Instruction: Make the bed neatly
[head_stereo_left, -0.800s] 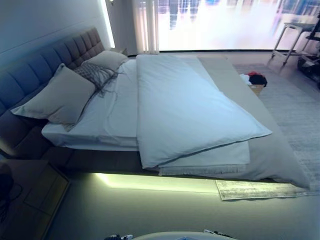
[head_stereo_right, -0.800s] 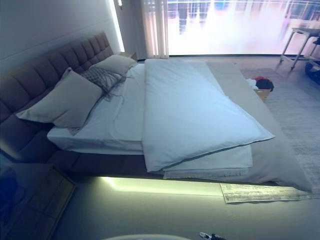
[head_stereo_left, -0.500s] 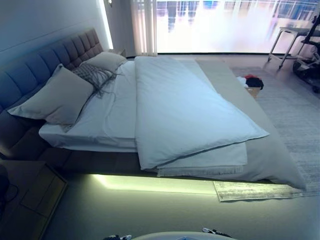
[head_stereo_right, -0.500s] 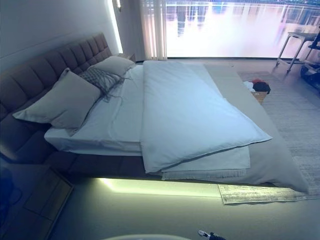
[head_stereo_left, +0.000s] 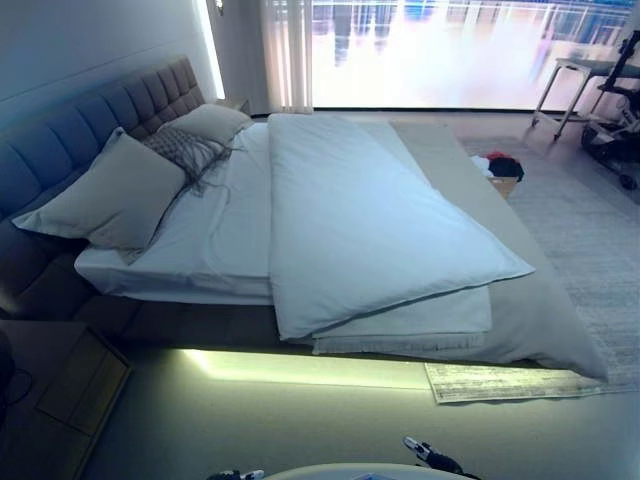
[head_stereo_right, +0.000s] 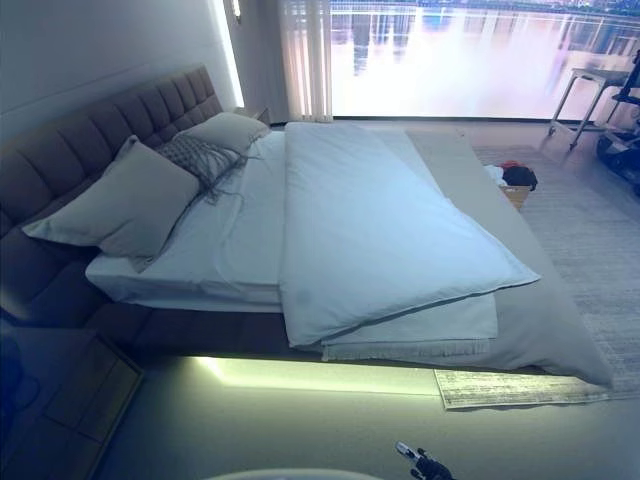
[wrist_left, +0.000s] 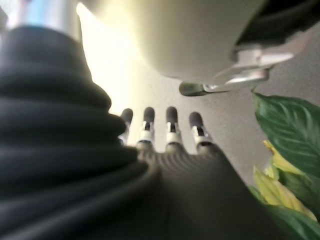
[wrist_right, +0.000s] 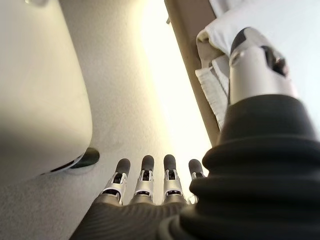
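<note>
**Two idle hands, one duvet still folded back**

Both robot hands hang low at the robot's sides, well short of the bed. The left robot hand (wrist_left: 170, 130) shows straight, relaxed fingers over bare floor, holding nothing. The right robot hand (wrist_right: 145, 182) is likewise slack and empty, with the lit underside of the bed frame beyond its fingertips.

The step in hand looks like the approach: nothing is grasped, and the bed lies well ahead in the head views. Next, the robot would likely need to close in on the near side edge and take hold of the pale blue-white duvet (head_stereo_left: 370, 220) at its near corner, then draw it up toward the headboard end.

That duvet lies skewed across the middle and foot of the wide low bed with a padded, tufted headboard (head_stereo_left: 110, 110), one layer doubled over another at the near edge, its foot-end corner jutting out. White sheet (head_stereo_left: 215, 230) is exposed along the headboard end. A large grey square pillow (head_stereo_left: 110, 195) leans at the near headboard corner, a dark patterned cushion (head_stereo_left: 185, 150) and a second pale pillow (head_stereo_left: 210, 120) further along. A grey throw (head_stereo_left: 530, 310) drapes off the foot edge.
</note>
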